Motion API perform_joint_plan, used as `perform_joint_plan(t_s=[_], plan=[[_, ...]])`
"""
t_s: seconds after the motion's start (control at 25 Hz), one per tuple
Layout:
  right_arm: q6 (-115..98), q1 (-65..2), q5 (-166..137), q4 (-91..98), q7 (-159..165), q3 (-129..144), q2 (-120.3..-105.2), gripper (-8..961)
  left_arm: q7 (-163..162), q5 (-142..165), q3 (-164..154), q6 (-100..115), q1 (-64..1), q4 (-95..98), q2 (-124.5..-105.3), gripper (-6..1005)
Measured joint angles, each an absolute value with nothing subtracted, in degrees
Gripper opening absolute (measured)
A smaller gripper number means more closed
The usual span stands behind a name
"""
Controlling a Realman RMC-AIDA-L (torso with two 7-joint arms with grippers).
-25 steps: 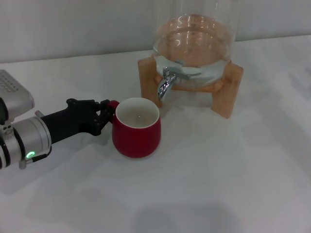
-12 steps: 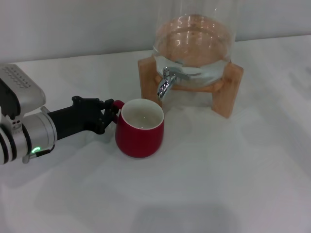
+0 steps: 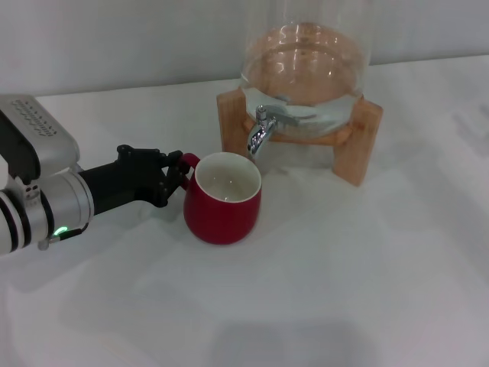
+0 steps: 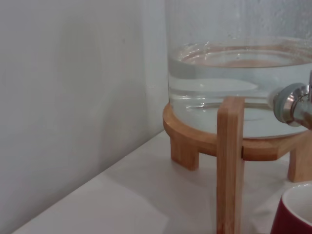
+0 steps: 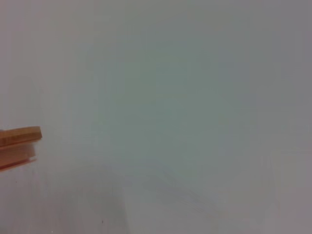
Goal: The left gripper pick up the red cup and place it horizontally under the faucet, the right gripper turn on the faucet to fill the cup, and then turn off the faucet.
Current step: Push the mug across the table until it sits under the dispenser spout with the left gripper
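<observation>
The red cup (image 3: 222,200) is held slightly tilted over the white table, cream-white inside, just in front of and below the chrome faucet (image 3: 261,130). My left gripper (image 3: 180,173) is shut on the cup's small red handle, reaching in from the left. The cup's rim also shows in the left wrist view (image 4: 296,214), with the faucet (image 4: 294,103) above it. The faucet sits on a clear glass dispenser (image 3: 302,65) holding water, in a wooden stand (image 3: 359,141). My right gripper is out of view.
The wooden stand's front leg (image 4: 229,165) is close beside the cup. A grey wall runs behind the dispenser. A corner of the wooden stand (image 5: 19,139) shows in the right wrist view. Open table lies in front of and to the right of the cup.
My left gripper has carried the cup to the right and a little farther back, closer to the faucet. The arm has followed it in.
</observation>
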State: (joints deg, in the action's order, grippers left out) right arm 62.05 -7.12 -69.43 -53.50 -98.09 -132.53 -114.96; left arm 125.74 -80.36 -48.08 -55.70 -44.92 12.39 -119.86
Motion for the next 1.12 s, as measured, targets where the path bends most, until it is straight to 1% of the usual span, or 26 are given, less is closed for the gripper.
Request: perform_joint_plan(t_s=[1.12], plan=[[62.0,-7.5,-69.3,-52.9,-98.7,-132.5,-114.96,631,123.1,-81.9,-51.2,-55.7,-48.1,11.8,-119.88,139]])
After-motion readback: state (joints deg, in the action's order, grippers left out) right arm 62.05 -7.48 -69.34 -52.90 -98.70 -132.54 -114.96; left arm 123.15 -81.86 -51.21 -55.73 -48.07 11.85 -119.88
